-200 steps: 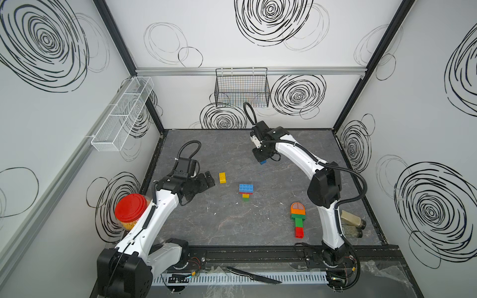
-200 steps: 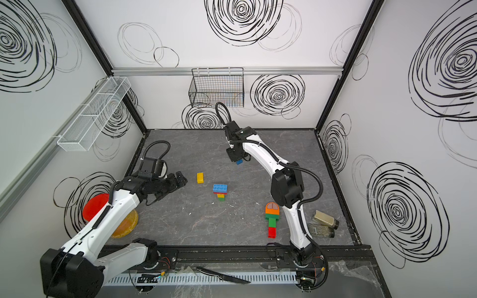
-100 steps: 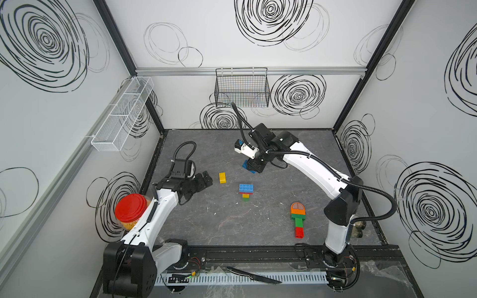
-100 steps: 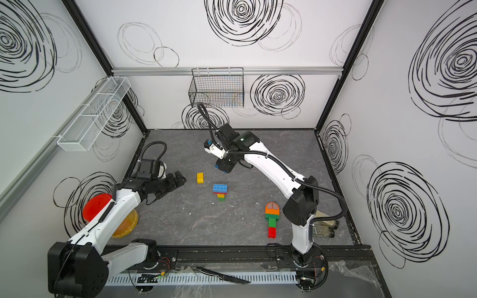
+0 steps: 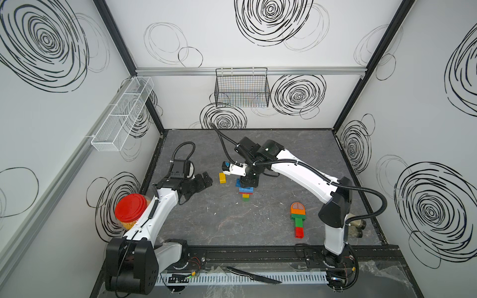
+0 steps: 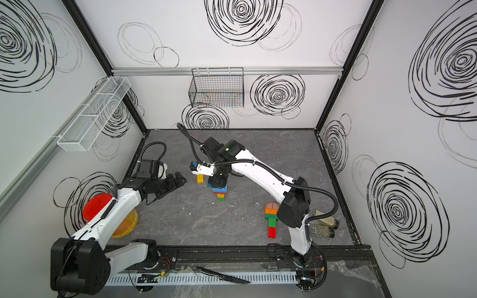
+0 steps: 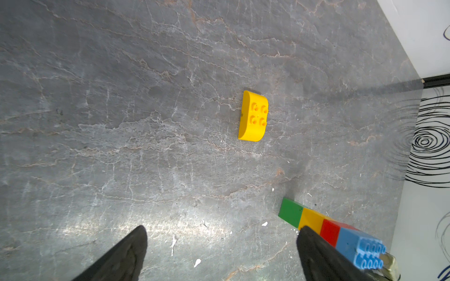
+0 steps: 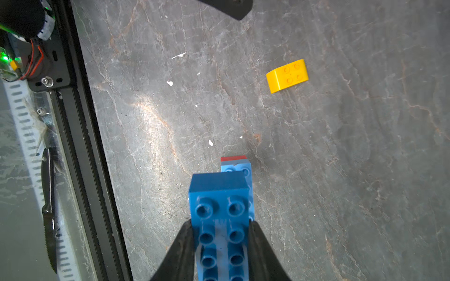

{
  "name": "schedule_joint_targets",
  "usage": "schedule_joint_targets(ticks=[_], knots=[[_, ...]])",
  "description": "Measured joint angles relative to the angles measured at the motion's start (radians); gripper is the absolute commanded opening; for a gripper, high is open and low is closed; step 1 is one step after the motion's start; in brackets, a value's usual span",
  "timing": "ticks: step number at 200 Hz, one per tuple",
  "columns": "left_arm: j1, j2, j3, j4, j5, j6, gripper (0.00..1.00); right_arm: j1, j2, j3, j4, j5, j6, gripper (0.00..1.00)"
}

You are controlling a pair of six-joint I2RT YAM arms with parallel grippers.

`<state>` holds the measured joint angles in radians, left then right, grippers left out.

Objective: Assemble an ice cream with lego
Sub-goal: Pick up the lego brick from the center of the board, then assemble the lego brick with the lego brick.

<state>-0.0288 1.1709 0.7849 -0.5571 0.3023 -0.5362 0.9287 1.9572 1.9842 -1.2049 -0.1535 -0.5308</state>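
Right wrist view: a blue brick (image 8: 219, 189) is clamped in the right claw (image 8: 220, 222), seemingly offset above the stack (image 8: 239, 167). If it is pressed down so, the stack could be toppled.

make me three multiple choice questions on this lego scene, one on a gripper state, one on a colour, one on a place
1. The left gripper is:
a) shut on a brick
b) open and empty
c) shut with nothing in it

2. The right gripper is shut on:
a) a red brick
b) a green brick
c) a blue brick

3. The yellow rounded brick is:
a) loose on the tabletop, apart from the brick stack
b) on top of that stack
c) in the left gripper

Answers:
1 b, its jaws stand wide apart with only tabletop between them.
2 c, blue studs show between the closed jaws in the right wrist view.
3 a, bare tabletop shows all round it in the left wrist view.
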Motion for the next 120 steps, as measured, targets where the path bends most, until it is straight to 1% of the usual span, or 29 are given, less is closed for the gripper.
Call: schedule_joint_targets(ticks=[22,48,120], knots=[[0.014,0.000,-0.002,-0.001,0.011,0.012,0.99,0.000,0.031,0.000,-0.017,0.021,-0.005,0.00],[0.027,0.000,-0.002,-0.002,0.018,0.028,0.99,-0.006,0.034,0.002,-0.026,0.049,-0.010,0.00],[0.047,0.000,-0.002,-0.007,0.033,0.058,0.99,-0.007,0.055,0.023,-0.043,0.077,-0.013,0.00]])
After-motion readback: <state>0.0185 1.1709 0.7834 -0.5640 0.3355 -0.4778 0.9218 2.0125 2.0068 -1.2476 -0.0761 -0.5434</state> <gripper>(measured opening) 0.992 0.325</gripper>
